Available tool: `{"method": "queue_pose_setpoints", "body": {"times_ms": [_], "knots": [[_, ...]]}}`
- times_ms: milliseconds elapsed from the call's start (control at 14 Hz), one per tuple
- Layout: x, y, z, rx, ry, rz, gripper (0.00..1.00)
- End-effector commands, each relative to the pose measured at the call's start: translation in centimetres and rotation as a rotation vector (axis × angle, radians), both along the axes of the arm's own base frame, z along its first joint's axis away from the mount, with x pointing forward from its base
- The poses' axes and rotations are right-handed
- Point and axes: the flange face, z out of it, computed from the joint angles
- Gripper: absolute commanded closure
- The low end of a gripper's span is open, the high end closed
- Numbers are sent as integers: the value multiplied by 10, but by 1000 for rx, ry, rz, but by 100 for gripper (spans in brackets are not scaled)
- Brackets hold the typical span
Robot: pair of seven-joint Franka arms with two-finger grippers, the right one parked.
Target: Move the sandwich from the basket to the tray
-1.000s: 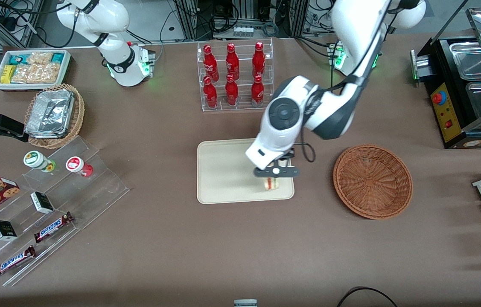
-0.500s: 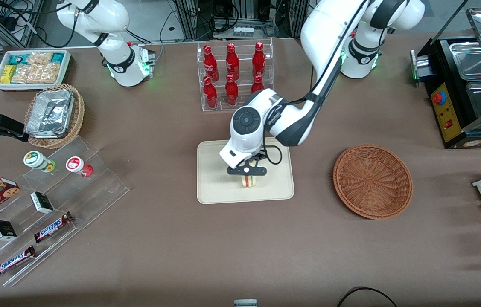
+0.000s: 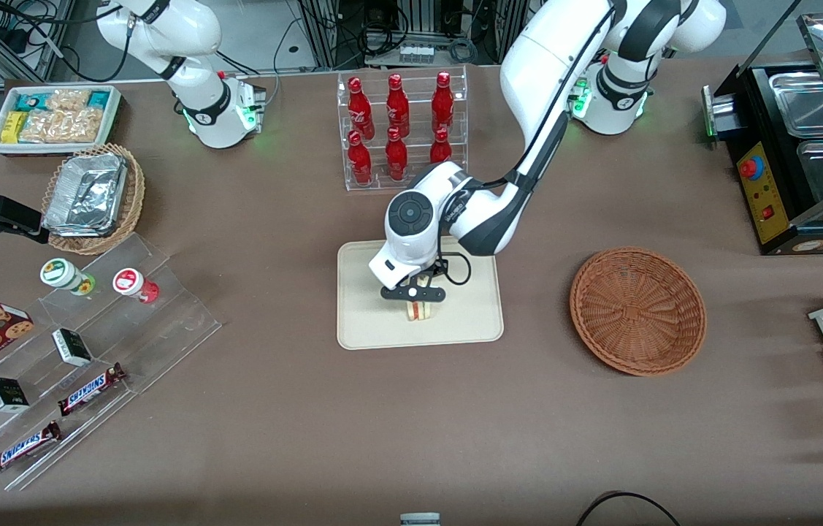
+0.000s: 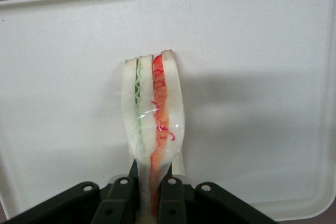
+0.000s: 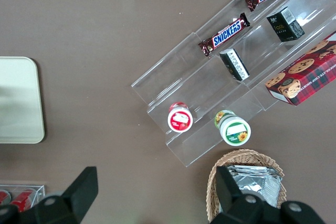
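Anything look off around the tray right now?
Nothing stands out. The gripper holds the sandwich over the tray, wrap intact, fingers shut on it. The basket sits empty.

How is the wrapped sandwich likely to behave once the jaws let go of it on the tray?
The sandwich stands on edge, pinched by the gripper over the tray; though narrow and tall, it will probably stay standing on its edge. Its bread looks soft, bowing near the jaws, so it likely springs back. The clear wrap may be slippery.

Glossy clear film wraps the sandwich [image 4: 153, 114] above the matt tray [image 4: 252, 35].
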Motion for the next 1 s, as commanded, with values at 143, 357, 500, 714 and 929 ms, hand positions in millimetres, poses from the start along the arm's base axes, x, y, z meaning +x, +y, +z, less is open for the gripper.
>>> {"method": "queue_pose_setpoints", "body": {"times_ms": [143,357,500,714,929], "knots": [[10,-2,31,-20,-34,23,0],[19,18,80,1,-18,50,0],[31,45,122,2,-15,90,0],[46,85,183,-2,-34,180,0],[60,151,245,23,-24,253,0]]}}
